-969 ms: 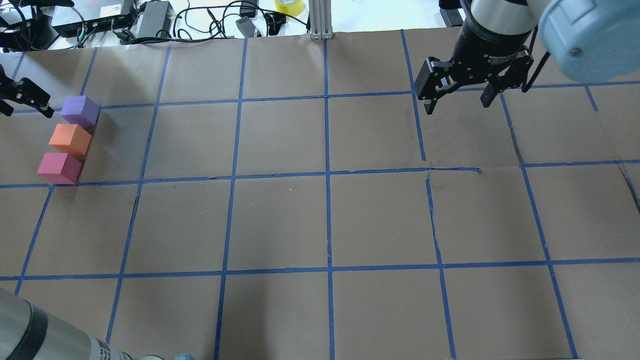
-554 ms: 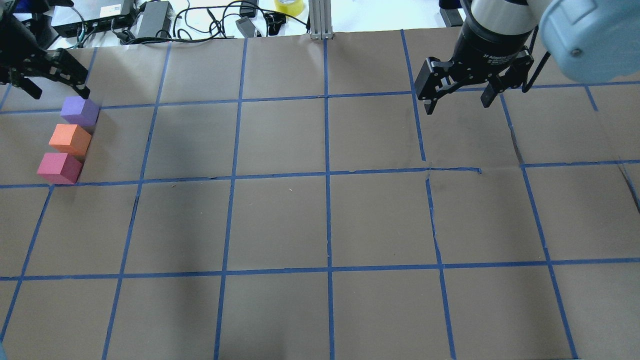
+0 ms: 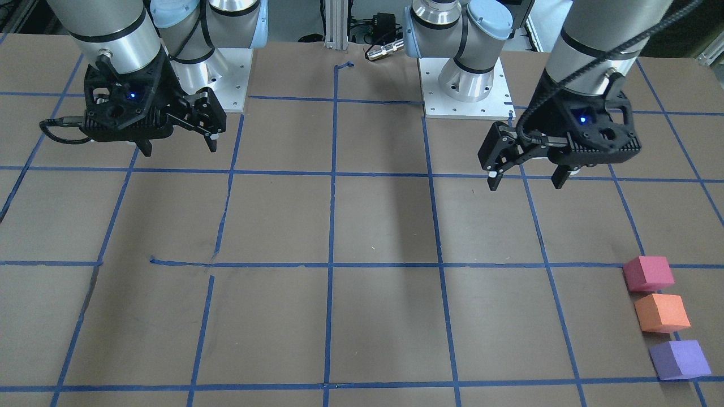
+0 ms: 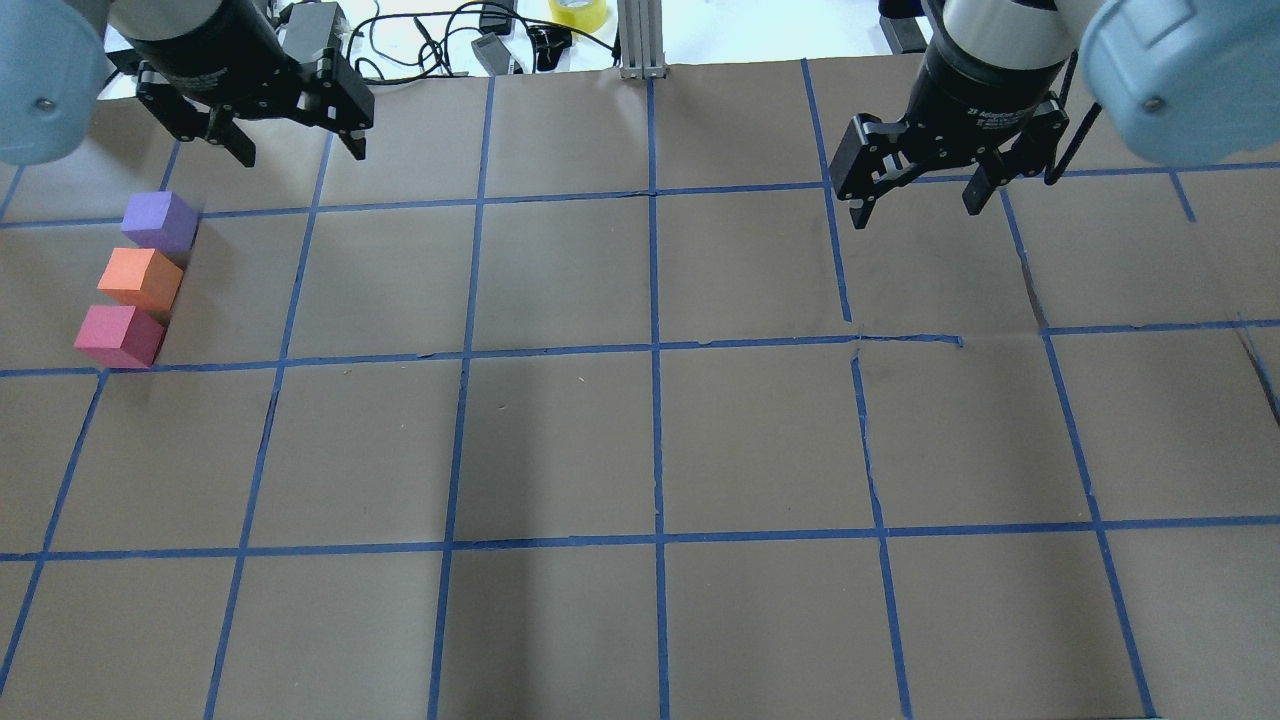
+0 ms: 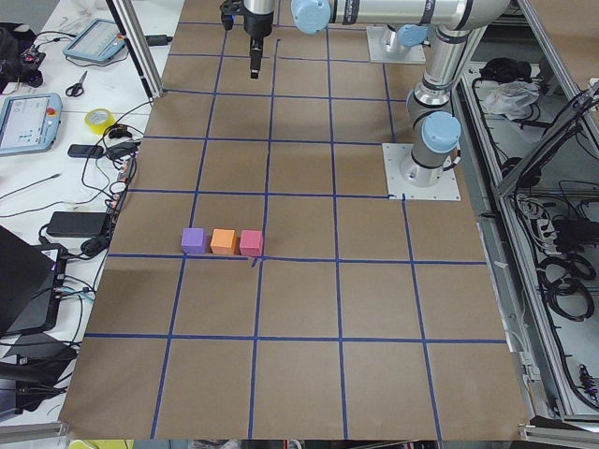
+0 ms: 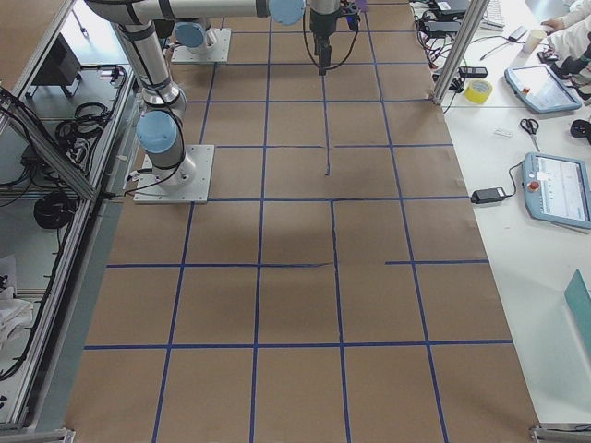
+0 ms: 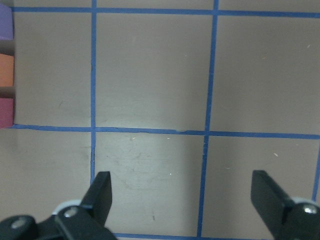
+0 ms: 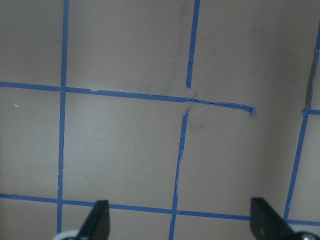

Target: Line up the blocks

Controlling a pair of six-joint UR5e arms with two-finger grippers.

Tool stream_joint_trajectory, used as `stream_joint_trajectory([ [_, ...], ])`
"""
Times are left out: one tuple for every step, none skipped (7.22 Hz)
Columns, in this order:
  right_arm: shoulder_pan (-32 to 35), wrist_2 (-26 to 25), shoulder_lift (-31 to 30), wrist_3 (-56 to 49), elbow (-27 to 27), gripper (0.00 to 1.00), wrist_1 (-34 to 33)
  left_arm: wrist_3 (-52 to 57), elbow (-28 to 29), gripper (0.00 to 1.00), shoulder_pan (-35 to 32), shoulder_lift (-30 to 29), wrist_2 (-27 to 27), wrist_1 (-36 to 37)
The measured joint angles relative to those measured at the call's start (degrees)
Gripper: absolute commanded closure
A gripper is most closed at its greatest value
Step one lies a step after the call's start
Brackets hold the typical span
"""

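Three small cubes stand in a tight row at the table's left end: purple block [image 4: 160,221], orange block [image 4: 141,278], red-pink block [image 4: 119,335]. They also show in the front view as red-pink [image 3: 648,273], orange [image 3: 662,312] and purple [image 3: 679,359], and at the left wrist view's left edge [image 7: 6,70]. My left gripper [image 4: 300,150] [image 3: 525,182] hangs open and empty above the table, to the right of the row and farther back. My right gripper [image 4: 915,210] [image 3: 181,148] hangs open and empty over the far right.
The table is brown paper with a blue tape grid [image 4: 655,345]; the tape is torn near the right middle [image 4: 905,340]. Cables, power bricks and a yellow tape roll [image 4: 578,12] lie beyond the far edge, by an aluminium post [image 4: 640,40]. Both arm bases [image 3: 464,85] stand at the robot's side.
My left gripper has moved from beside the purple block at the left edge, back and to the right, away from the row. The blocks and the right gripper have not moved.
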Motion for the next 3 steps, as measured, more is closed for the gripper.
stream_joint_trajectory([
  [0.0,0.0,0.0,0.0,0.0,0.00,0.0,-1.5,-1.1,0.00,-1.2,0.9,0.1,0.6],
  [0.0,0.1,0.0,0.0,0.0,0.00,0.0,-2.4,-2.2,0.00,-1.8,1.9,0.2,0.7],
  [0.0,0.2,0.0,0.0,0.1,0.00,0.1,-2.8,-3.2,0.00,-2.0,3.0,0.3,0.5],
])
